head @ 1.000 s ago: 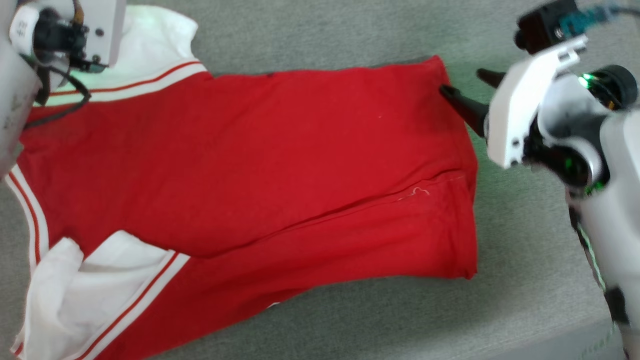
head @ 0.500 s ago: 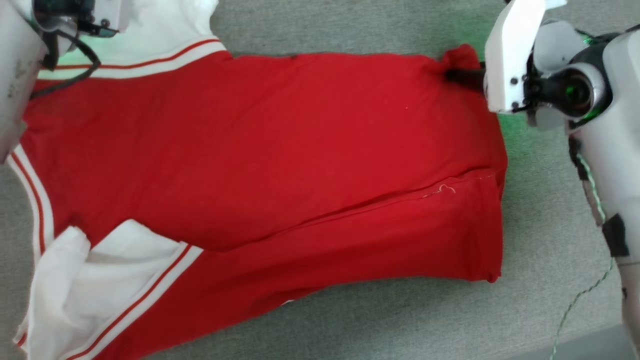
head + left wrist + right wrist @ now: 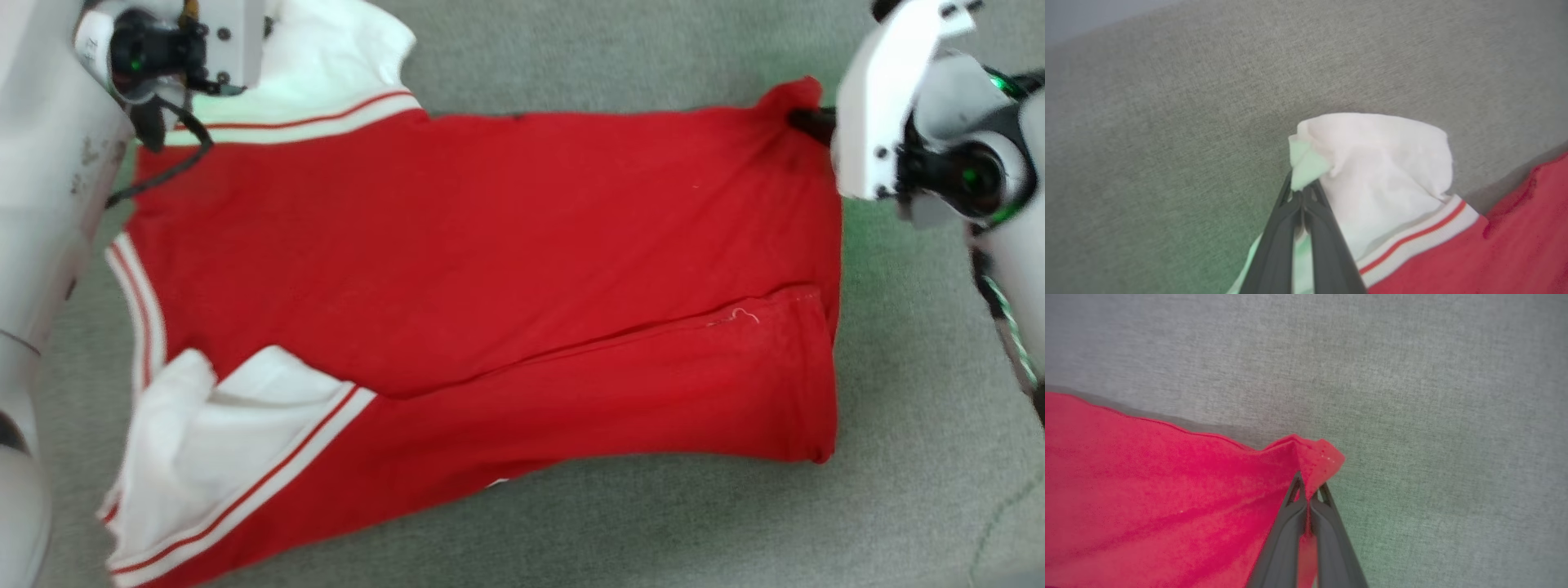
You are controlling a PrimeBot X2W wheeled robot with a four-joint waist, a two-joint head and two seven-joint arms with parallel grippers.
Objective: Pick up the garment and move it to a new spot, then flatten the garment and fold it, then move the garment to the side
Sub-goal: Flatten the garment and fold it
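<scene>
At head view's top-left, L gripper (image 3: 1302, 192) tips hide behind its wrist. 1 garment (image 3: 490, 269); L and R gripper (image 3: 1309, 491) fingers closed, pinching its corners.

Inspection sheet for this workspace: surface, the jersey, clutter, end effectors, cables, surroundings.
Surface: grey woven fabric, level.
Job's things: garment, a red jersey lying partly folded, white sleeves with striped trim toward the robot's left, one side folded in over the body.
Clutter: nothing seen.
End effectors: left end effector shut on the white sleeve's edge; right end effector shut on a red hem corner.
Cables: black cable looping from the left wrist over the garment; green-and-white cable along the right arm.
Surroundings: nothing seen.
</scene>
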